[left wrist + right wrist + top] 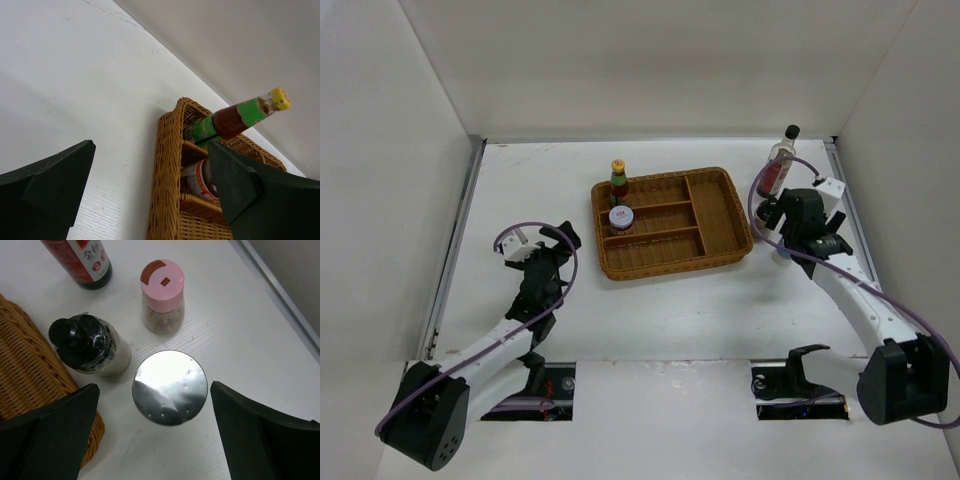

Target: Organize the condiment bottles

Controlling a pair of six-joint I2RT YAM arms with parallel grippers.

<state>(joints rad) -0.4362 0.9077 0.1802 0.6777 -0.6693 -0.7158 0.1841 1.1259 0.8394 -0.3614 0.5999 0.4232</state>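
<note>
at the centre of the right wrist frame, the silver-lidded jar (170, 387) stands between the spread, empty fingers of the right gripper (154, 392), with the dark shaker (90, 345) close at its upper left. its body hides under the lid, so perhaps descend straight and close gently, clear of the shaker. the left gripper (150, 150) gapes empty too.

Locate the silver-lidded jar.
The silver-lidded jar stands on the table right of the wicker tray, in the right wrist view under the open right gripper, beside the black-capped shaker and pink-capped jar.
</note>
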